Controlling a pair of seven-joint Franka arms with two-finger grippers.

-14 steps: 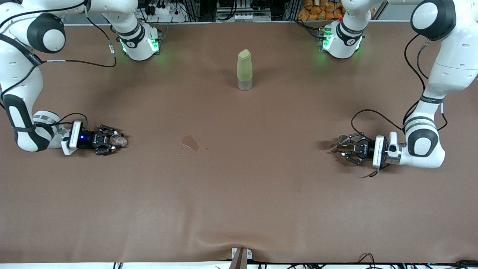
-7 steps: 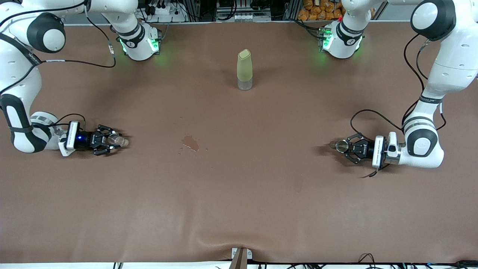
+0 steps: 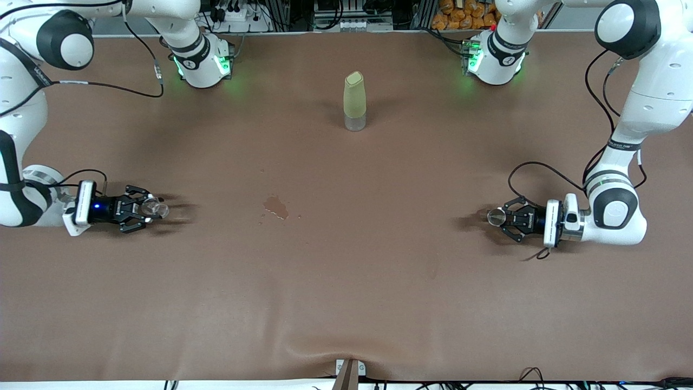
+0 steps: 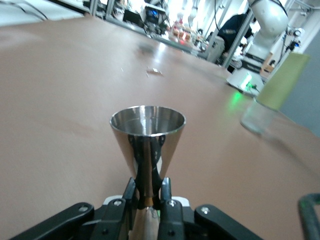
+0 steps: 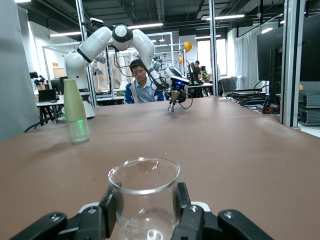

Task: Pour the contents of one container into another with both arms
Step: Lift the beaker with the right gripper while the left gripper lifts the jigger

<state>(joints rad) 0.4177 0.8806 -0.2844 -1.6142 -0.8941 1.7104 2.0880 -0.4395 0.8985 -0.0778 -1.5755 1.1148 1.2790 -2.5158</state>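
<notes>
Left gripper (image 3: 495, 217), at three o'clock, gripping a steel jigger (image 4: 147, 137); right gripper (image 3: 154, 208), at nine, clamping a glass beaker (image 5: 144, 192); both likely need lifting together before pouring.

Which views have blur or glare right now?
Left wrist view: steel jigger in the left pincer is sharp with mirror reflections; green-sleeved bottle blurred. Right wrist view: glass beaker in the right pincer is sharp; ceiling lights bright. Front view: even light, soft shadows by both pincers, green base glow.
</notes>
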